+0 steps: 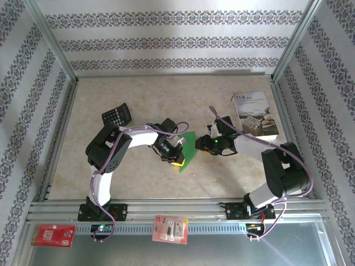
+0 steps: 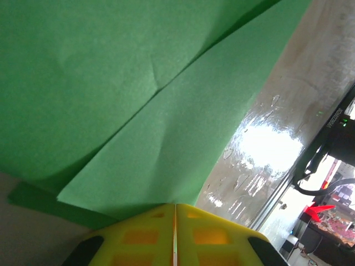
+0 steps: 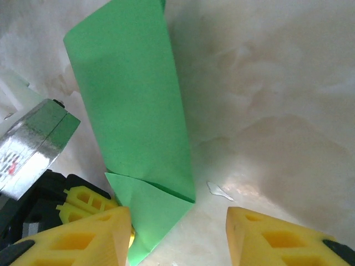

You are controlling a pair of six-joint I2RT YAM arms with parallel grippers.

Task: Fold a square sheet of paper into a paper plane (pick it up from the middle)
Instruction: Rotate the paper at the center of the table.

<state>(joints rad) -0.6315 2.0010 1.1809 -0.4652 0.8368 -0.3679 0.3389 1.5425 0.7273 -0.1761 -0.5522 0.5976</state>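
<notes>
The square sheet of paper point(image 1: 189, 145) is bright green and folded into a long narrow shape with a triangular flap at one end point(image 3: 155, 213). It lies mid-table between both arms. My left gripper point(image 1: 177, 162) is shut on the paper's near edge; in the left wrist view the yellow fingers point(image 2: 150, 233) meet with the green layers point(image 2: 166, 138) running into them. My right gripper point(image 3: 177, 230) is open just right of the paper point(image 3: 130, 105), its left finger point(image 3: 100, 238) beside the flap and its right finger point(image 3: 266, 235) over bare table.
A black calculator point(image 1: 116, 115) lies at the back left and a white printed booklet point(image 1: 255, 113) at the back right. Two red packs point(image 1: 53, 235) point(image 1: 170, 229) sit on the front rail. Metal frame posts and patterned walls bound the tabletop point(image 1: 138, 94).
</notes>
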